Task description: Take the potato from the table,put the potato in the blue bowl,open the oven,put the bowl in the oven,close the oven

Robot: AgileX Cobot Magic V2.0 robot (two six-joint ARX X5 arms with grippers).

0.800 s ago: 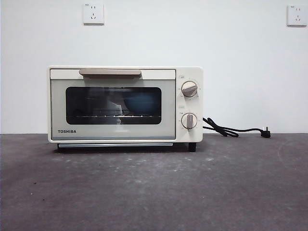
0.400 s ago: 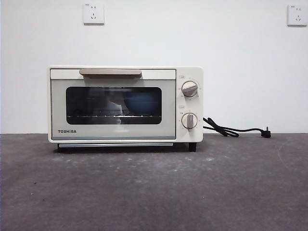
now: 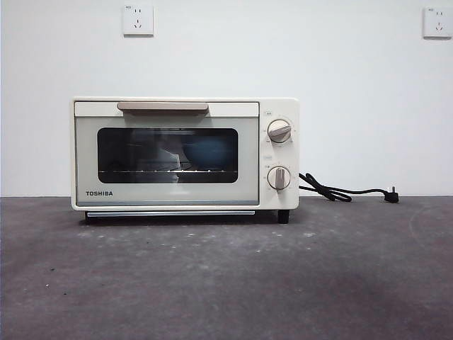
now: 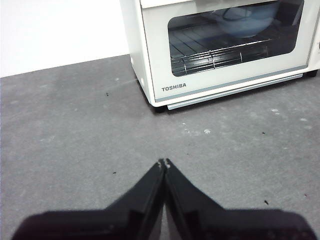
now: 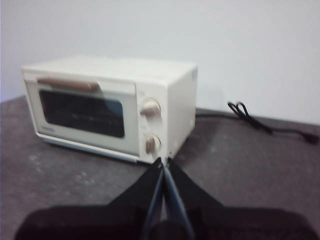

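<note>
We see the oven (image 3: 185,154) standing toward the table's (image 3: 226,283) far edge, door closed. The blue bowl (image 3: 209,152) sits on its rack, behind the glass; we cannot make out the potato. Our left hand (image 4: 164,163) and right hand (image 5: 163,161) hover over bare table, jaws pressed together.

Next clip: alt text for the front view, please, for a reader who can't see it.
A cream-white oven stands on the dark grey table with its glass door shut and the blue bowl visible inside on the rack. Its black cord trails along the table beside the knobs, and no arm shows in this view.
</note>
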